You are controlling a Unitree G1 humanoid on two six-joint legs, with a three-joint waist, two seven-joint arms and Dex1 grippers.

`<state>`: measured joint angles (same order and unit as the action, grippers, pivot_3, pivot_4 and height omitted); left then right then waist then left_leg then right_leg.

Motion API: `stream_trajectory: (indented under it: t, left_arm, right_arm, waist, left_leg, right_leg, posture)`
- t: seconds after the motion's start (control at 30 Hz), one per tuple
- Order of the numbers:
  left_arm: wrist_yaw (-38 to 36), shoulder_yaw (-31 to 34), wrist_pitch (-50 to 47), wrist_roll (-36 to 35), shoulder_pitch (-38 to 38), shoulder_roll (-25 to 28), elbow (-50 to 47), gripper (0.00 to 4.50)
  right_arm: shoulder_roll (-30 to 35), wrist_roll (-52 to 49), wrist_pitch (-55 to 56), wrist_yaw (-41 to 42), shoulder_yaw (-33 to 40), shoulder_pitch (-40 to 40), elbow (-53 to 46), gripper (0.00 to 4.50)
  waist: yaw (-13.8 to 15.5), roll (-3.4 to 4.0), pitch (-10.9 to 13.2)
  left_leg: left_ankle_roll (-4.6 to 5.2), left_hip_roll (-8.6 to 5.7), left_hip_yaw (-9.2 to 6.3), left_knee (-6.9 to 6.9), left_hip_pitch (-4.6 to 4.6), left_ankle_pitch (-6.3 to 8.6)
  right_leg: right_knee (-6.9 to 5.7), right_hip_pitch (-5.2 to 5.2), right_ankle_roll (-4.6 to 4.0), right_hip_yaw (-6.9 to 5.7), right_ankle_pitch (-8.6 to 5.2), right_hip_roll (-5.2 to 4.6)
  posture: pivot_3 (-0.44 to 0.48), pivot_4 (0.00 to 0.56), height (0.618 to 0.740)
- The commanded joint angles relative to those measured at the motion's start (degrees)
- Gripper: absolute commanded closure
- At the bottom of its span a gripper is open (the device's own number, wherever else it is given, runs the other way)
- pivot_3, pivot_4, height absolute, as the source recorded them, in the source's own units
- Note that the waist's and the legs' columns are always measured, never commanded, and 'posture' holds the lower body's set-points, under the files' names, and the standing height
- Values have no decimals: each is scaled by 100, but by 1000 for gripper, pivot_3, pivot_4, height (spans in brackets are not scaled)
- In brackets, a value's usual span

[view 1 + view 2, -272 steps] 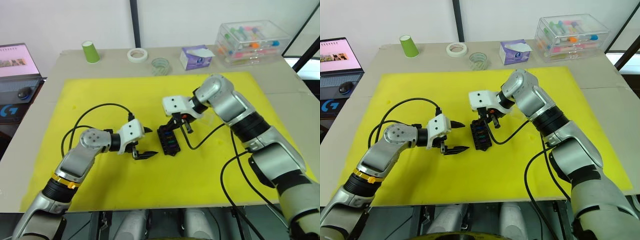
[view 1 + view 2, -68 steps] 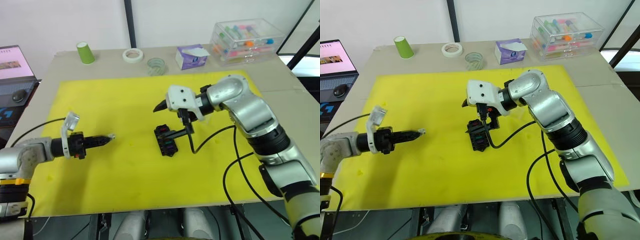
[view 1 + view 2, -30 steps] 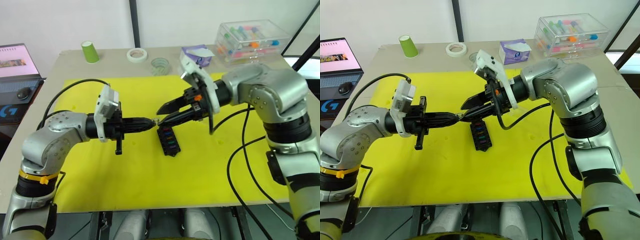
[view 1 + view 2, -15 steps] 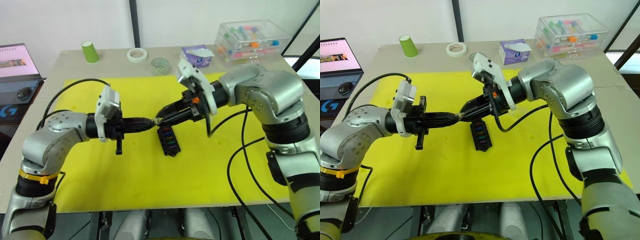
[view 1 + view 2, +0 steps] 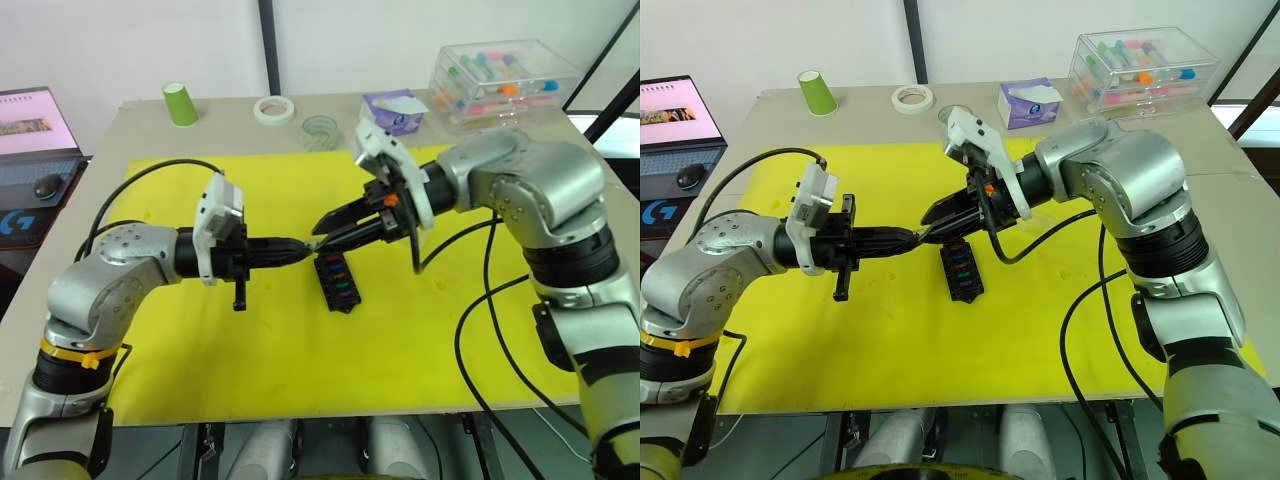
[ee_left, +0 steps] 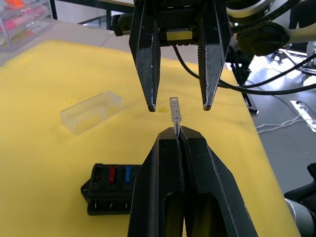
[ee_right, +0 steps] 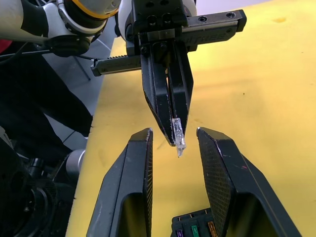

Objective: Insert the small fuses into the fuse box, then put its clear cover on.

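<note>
My left gripper (image 6: 178, 132) is shut on one of the small fuses (image 6: 174, 111), a clear one that sticks out beyond its tips. It hovers above the yellow mat, just over the fuse box (image 5: 337, 283). My right gripper (image 7: 174, 130) faces it tip to tip and is open. Its fingers (image 6: 148, 64) stand either side of the fuse with a gap on each side. The black fuse box holds several coloured fuses in its slots. The clear cover (image 6: 92, 111) lies flat on the mat beyond the box.
The yellow mat (image 5: 250, 340) covers most of the table. Along the back edge stand a green cup (image 5: 181, 103), a white tape roll (image 5: 274, 109), a clear tape roll (image 5: 321, 130), a tissue box (image 5: 392, 112) and a large clear storage box (image 5: 505, 80). A laptop (image 5: 35, 125) sits far left.
The right gripper's fingers have opened around the fuse held by the left gripper. The left gripper has edged slightly towards the right one.
</note>
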<state>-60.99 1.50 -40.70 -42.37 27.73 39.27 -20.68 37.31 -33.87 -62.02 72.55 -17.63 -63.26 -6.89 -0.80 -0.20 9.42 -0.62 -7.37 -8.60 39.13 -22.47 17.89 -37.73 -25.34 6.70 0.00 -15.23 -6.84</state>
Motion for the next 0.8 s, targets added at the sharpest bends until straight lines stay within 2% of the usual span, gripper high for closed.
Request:
stream_trajectory:
  t: [0.03,0.57,0.67,0.73,0.8]
  left_arm:
    - [2,74,118,1,46,59,-91,4500]
    - [-18,84,154,45,24,68,-67,4500]
    - [-16,84,148,48,22,71,-76,4500]
    - [-25,79,152,57,22,75,-65,4500]
    - [-38,73,163,72,22,81,-53,4500]
  right_arm:
    - [85,37,113,55,26,-123,-53,3052]
    - [108,168,278,135,-57,-98,-45,3052]
    - [108,161,276,146,-44,-101,-55,3624]
    - [95,157,290,139,-35,-108,-45,4295]
    - [85,156,302,136,-35,-118,-33,4473]
  waist:
    - [0,0,0]
    - [1,0,0]
    - [0,0,0]
    - [0,0,0]
    - [1,0,0]
  left_leg:
    - [0,0,0,0,0,0]
    - [0,0,0,0,0,0]
    - [0,0,0,0,0,0]
    - [0,0,0,-1,0,0]
    - [0,0,0,0,0,0]
  right_leg:
    - [0,0,0,0,0,0]
    - [0,0,0,0,0,0]
    - [0,0,0,0,0,0]
    - [1,0,0,0,0,0]
    - [1,0,0,0,0,0]
  posture:
    - [0,150,740]
    - [0,150,740]
    - [0,150,740]
    - [0,150,740]
    - [0,150,740]
